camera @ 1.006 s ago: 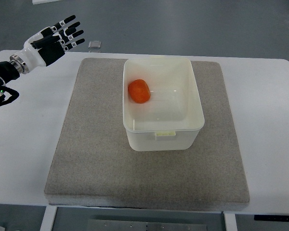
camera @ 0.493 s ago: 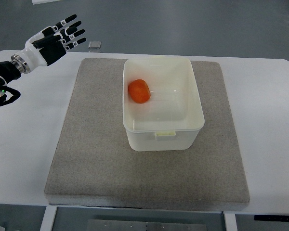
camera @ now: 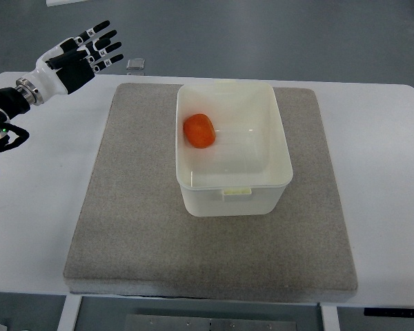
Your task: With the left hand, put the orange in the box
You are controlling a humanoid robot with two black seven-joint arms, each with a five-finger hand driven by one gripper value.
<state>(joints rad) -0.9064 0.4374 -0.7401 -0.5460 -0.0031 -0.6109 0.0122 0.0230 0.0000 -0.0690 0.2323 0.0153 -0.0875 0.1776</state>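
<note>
Lying in box point(camera: 276, 148), orange point(camera: 199, 130) far from fingers point(camera: 103, 48).

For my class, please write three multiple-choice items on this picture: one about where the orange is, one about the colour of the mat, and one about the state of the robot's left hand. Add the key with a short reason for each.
1. Where is the orange?
A. On the mat in front of the box
B. Inside the box, in its far left part
C. In the left hand

2. What colour is the mat under the box?
A. Grey
B. Blue
C. Green

3. What state is the left hand in?
A. Curled around the orange
B. Pressed flat on the mat
C. Open, holding nothing, at the far left corner of the table

Key: 1 B, the orange lies on the box floor near its left wall; 2 A, the fabric looks grey-beige; 3 C, the fingers are spread and empty, away from the box.
</note>
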